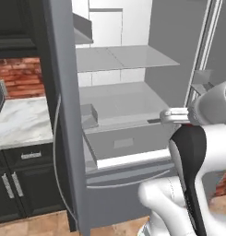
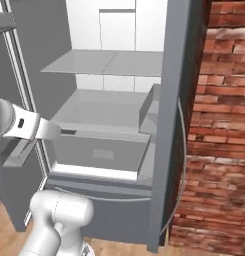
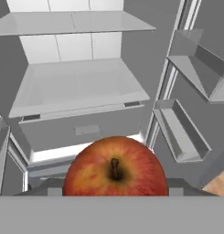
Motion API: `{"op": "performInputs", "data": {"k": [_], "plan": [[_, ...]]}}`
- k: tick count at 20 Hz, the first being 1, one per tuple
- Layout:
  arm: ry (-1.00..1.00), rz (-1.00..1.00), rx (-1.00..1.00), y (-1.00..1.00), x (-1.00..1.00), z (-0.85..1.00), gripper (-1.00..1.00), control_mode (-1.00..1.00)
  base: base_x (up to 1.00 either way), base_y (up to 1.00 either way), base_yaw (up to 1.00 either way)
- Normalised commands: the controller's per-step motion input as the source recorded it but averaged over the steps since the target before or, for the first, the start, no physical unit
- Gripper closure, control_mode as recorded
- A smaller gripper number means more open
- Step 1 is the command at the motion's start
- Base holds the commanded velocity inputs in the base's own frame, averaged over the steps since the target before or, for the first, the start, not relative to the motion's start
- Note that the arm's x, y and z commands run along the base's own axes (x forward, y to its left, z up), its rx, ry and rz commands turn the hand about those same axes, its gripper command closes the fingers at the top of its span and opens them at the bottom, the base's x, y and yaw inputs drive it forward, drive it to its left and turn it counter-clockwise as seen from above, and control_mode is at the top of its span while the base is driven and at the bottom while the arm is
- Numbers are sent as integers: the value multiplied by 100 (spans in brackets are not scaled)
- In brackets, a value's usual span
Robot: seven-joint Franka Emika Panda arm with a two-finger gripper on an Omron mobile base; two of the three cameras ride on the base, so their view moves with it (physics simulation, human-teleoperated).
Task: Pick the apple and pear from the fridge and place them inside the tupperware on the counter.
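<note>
A red and yellow apple (image 3: 115, 167) with a dark stem fills the bottom middle of the hand view, hanging in front of the open fridge (image 1: 133, 55) with nothing beneath it. My gripper (image 1: 156, 120) is shut on the apple, and the fingers show on both sides of the fruit in the hand view. In the base views the hand reaches level toward the fridge's drawer front (image 2: 96, 152), just outside the lower shelf edge. The pear is hidden. The tupperware is out of view. A stretch of the white marble counter (image 1: 22, 122) lies left of the fridge.
The fridge's thick grey door (image 1: 63, 115) stands open between the arm and the counter. Door bins (image 3: 186, 132) hang to the right in the hand view. A brick wall (image 2: 219, 125) runs on the far right. Black cabinets (image 1: 22, 184) sit under the counter.
</note>
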Motion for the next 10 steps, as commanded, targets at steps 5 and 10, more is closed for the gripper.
{"op": "performInputs", "data": {"k": [5, 10], "plan": [[0, 0, 0, 0, 0, 0, 100, 100, -100, 3, 0], [0, 0, 0, 0, 0, 0, 100, 100, -94, 41, 29]]}}
